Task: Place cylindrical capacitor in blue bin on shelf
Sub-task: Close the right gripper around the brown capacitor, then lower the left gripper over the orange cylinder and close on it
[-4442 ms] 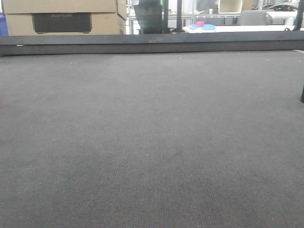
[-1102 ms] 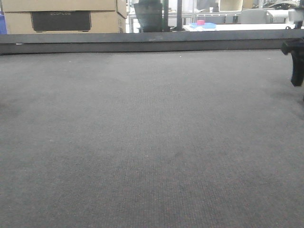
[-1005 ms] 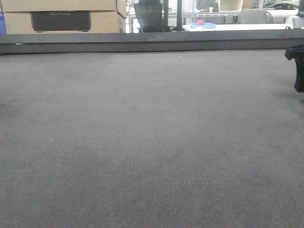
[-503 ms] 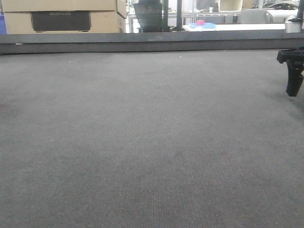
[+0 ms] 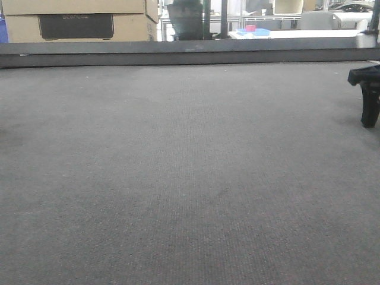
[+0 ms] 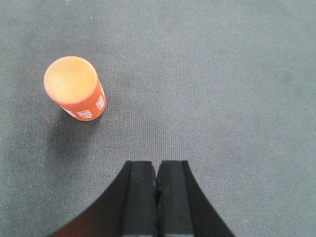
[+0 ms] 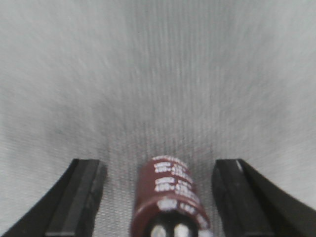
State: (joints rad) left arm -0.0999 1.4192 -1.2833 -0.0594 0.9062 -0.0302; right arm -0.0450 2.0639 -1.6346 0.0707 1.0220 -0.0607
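In the front-facing view the grey, cloth-textured desk (image 5: 190,178) fills nearly the whole picture, and a raised dark rail (image 5: 178,53) runs along its far edge. Beyond that rail, past the far left corner, stand cardboard boxes (image 5: 80,21). The right claw (image 5: 369,98) shows as a black shape at the right side of the desk, close to the far edge, its tip pointing down at the surface. From here I cannot tell how its jaws stand. In the left wrist view the left claw (image 6: 157,187) is closed on nothing, its two black fingers (image 6: 140,197) pressed flat against each other above the bare desk. An orange cylinder (image 6: 75,88) with white print stands upright on the desk ahead of this claw and to the left of it in the picture, well apart from the fingers, with its pale top facing the camera. In the right wrist view, which is blurred, the right claw (image 7: 159,168) is spread wide. The capacitor (image 7: 170,197), a dark reddish-brown cylinder with white print, sits between its two fingers (image 7: 81,197), with a clear gap on each side, so neither finger touches it. The end with pale metal terminals faces the camera, and the body points away over the grey desk.
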